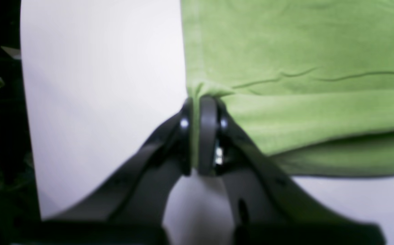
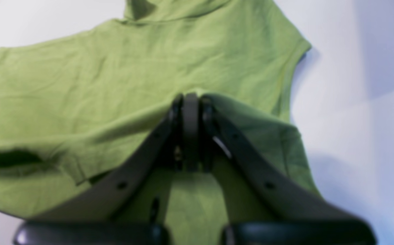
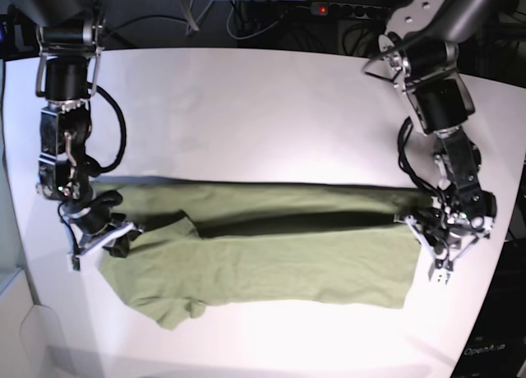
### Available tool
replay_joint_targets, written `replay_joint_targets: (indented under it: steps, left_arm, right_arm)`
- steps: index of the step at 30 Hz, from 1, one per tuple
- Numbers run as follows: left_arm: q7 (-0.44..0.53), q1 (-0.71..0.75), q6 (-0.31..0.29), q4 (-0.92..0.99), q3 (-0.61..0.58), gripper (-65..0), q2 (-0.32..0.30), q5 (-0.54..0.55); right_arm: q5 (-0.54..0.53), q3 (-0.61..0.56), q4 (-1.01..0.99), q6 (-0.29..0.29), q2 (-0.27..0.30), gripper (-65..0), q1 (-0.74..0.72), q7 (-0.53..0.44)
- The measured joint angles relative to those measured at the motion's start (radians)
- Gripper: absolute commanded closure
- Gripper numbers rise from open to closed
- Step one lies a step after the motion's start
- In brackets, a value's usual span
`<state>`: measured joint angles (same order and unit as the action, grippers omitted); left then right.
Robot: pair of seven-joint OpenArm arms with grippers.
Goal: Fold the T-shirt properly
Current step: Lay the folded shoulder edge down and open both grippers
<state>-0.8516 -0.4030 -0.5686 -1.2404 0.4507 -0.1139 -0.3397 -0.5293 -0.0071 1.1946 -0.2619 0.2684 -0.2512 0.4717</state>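
White table (image 3: 271, 90) is carrying the T-shirt (image 3: 263, 263), stretched across its near half with one long edge raised off the surface; both wrist views are blurring the cloth. Left gripper (image 1: 199, 102) and right gripper (image 2: 190, 98) are each pinching soft, wrinkled green fabric, fingers pressed together.

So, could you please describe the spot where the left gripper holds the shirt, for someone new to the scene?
On the white table lies one green T-shirt, stretched sideways. At its end on the base view's right, the left gripper is shut on its bunched corner, unlike the sleeve end opposite.
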Motion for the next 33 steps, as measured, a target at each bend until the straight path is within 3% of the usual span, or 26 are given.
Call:
replay_joint_targets:
  steps: [5,11,15,18,23,30,33]
  left_arm:
    - [0.028,0.000,0.000,0.000,-0.002,-6.1,0.003,0.000]
    - [0.026,-0.001,0.000,0.000,-0.002,-26.2,0.006,0.000]
    - [0.036,-0.001,0.000,0.000,-0.002,-34.9,0.013,0.001]
    - [0.041,-0.001,0.000,0.000,-0.002,-36.9,0.013,0.000]
    - [0.042,0.008,0.000,-0.008,0.012,-36.8,0.014,0.001]
    - [0.053,0.058,0.000,-0.002,0.030,-37.0,0.034,-0.002]
    - [0.072,0.062,-0.004,-0.002,0.024,-37.1,0.049,0.004]
  right_arm:
    - [0.000,0.000,0.000,0.000,0.000,-1.3,0.000,0.000]
    - [0.000,0.000,0.000,0.000,0.000,-1.5,0.001,0.000]
    - [0.000,0.000,0.000,0.000,0.000,-1.6,0.002,0.000]
    - [0.000,0.000,0.000,0.000,0.000,-2.6,0.003,0.000]
    - [0.000,0.001,0.000,0.000,0.000,-10.6,0.003,0.000]
    - [0.007,0.090,0.000,0.000,-0.006,-12.3,0.030,-0.002]
    - [0.003,0.084,0.000,0.000,-0.016,-20.6,0.029,0.008]
